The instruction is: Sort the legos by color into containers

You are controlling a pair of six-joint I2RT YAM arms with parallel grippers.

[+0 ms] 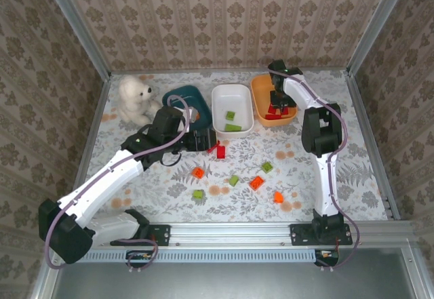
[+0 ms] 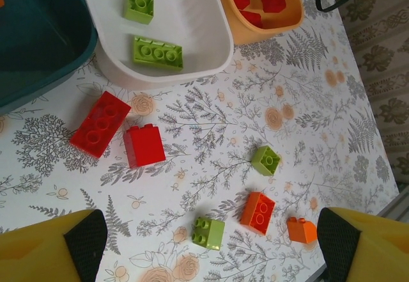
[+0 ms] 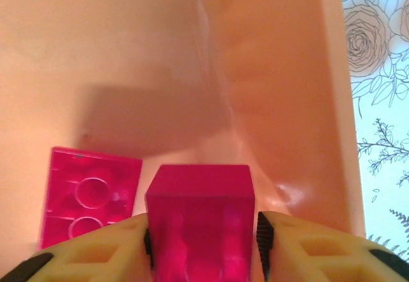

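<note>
My right gripper (image 3: 203, 240) is opening around a red lego (image 3: 199, 192) low inside the orange container (image 3: 268, 71), beside another red lego (image 3: 89, 195). From above, that gripper (image 1: 279, 102) hangs over the orange container (image 1: 260, 87). My left gripper (image 2: 211, 240) is open above the table with a green lego (image 2: 208, 233) below it. Two red legos (image 2: 100, 124) (image 2: 144, 145) lie near the white container (image 2: 185, 13), which holds two green legos (image 2: 157, 52). The teal container (image 1: 182, 97) sits left of the white one (image 1: 230, 98). Orange (image 1: 256, 182) and green (image 1: 234, 180) legos are scattered in front.
A white plush bear (image 1: 135, 97) sits at the back left by the wall. The left arm (image 1: 115, 173) slants across the left half of the table. A metal rail (image 1: 230, 232) runs along the near edge.
</note>
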